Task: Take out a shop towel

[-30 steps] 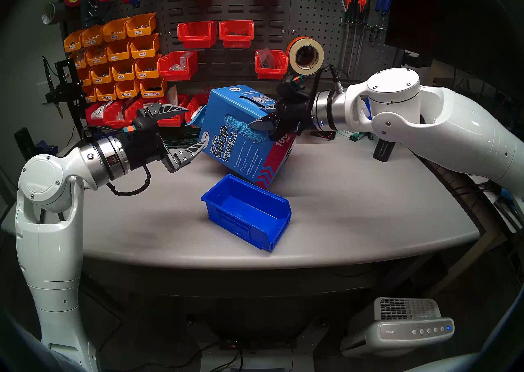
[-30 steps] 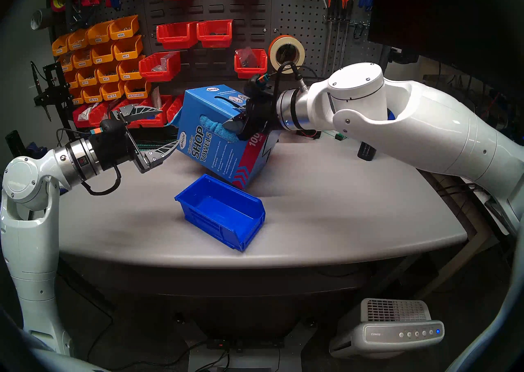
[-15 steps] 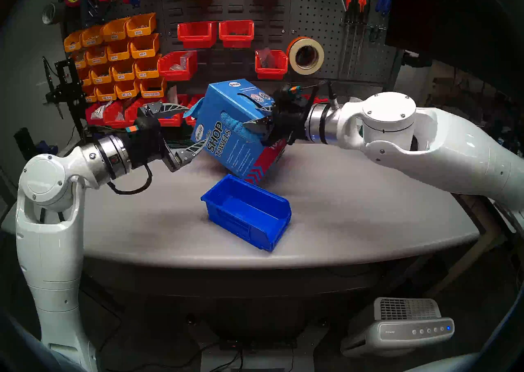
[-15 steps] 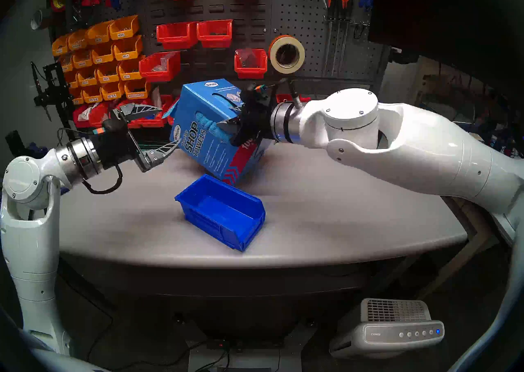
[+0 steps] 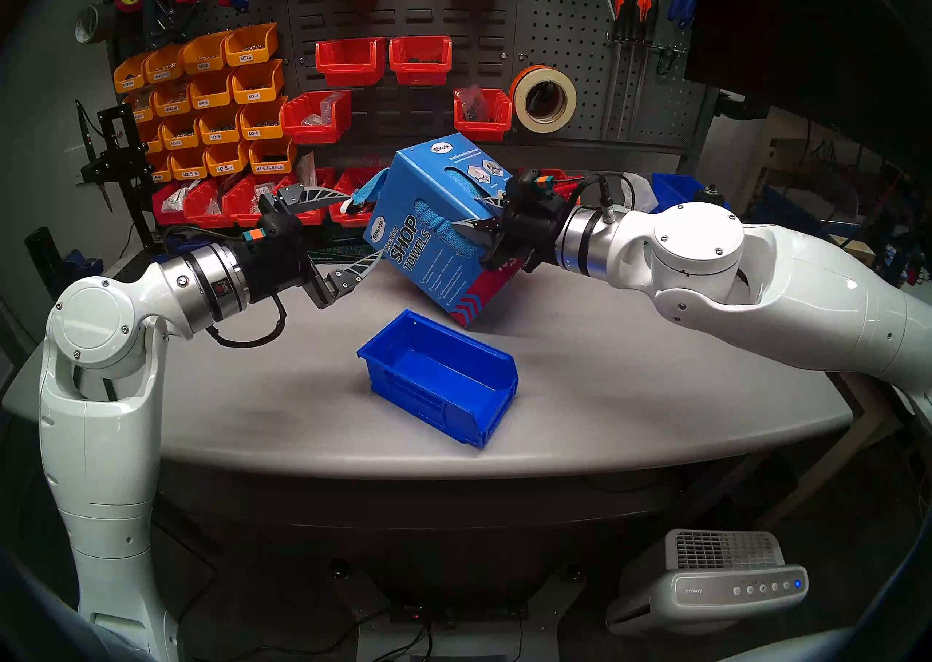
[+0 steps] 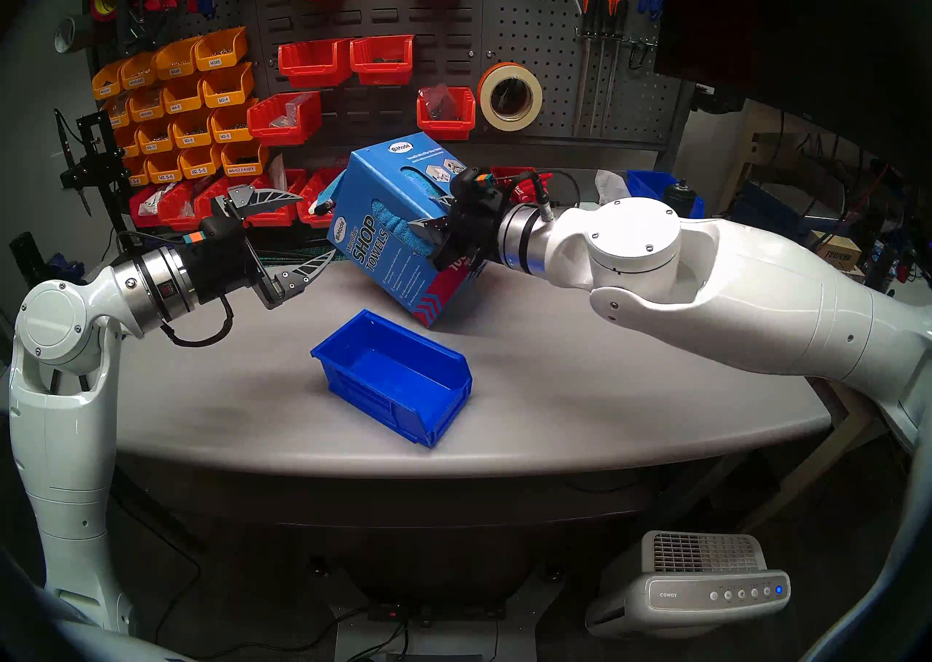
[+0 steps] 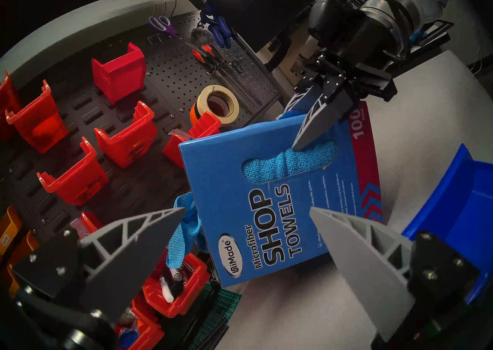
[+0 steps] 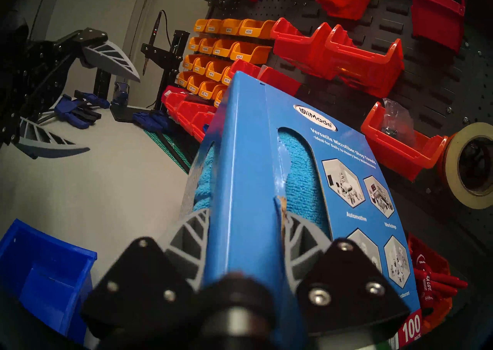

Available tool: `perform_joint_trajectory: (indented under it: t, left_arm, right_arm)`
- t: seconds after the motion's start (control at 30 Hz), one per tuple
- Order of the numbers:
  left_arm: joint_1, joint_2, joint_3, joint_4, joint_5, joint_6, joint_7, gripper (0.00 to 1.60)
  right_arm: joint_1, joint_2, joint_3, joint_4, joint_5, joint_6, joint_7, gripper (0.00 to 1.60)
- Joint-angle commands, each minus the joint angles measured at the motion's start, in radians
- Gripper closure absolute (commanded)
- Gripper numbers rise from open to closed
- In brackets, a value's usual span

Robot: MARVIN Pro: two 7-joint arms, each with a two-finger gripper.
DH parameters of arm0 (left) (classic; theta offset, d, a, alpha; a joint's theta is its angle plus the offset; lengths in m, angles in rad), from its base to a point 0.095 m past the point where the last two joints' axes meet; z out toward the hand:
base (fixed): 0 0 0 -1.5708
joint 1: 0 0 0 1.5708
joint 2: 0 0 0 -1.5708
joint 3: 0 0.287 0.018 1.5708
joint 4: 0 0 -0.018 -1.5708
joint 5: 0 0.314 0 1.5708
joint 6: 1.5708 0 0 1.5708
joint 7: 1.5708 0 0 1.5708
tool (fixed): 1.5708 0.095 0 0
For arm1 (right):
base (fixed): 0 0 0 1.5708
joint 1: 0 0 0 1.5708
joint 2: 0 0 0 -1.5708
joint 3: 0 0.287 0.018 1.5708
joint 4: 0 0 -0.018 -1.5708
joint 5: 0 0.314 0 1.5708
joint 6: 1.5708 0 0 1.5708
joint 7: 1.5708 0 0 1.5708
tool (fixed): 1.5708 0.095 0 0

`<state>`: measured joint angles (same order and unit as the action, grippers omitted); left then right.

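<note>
Shop towel (image 7: 289,166) bulging light blue through the oval slots of a tilted blue carton (image 5: 428,262), which the right gripper (image 5: 481,220) clamps by one corner.

Right gripper pinches the carton's edge, one finger pressed into each slot against the cloth; the carton leans on its lower corner on the grey table (image 5: 630,368). A second strip of towel (image 7: 181,234) hangs from the carton's far side. Left gripper (image 5: 348,237) stands spread wide and empty just beside the carton's left face, not touching it. An empty blue bin (image 5: 439,376) lies on the table in front of the carton, near but apart. Behind, a dark pegboard (image 5: 565,30) carries red bins (image 5: 348,61), orange bins (image 5: 222,91), a tape roll (image 5: 544,99) and screwdrivers (image 5: 633,10). An air purifier (image 5: 716,580) sits on the floor.
</note>
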<state>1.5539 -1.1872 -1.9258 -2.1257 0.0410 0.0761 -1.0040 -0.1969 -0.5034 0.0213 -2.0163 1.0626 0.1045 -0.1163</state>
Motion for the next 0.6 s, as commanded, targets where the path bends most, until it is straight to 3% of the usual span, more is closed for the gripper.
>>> perform_joint_trajectory:
  t: [0.0,0.57]
  left_arm:
    - [-0.024,-0.003,-0.001,-0.014,0.002,-0.015,0.013,0.00]
    - [-0.015,-0.018,0.019,-0.024,0.010,-0.023,0.007,0.00]
  right_arm:
    - [-0.024,0.070,0.012,-0.086,-0.025,-0.080,-0.079,1.60]
    - [-0.141,0.142,-0.106,-0.201,-0.089,-0.138,-0.236,1.60]
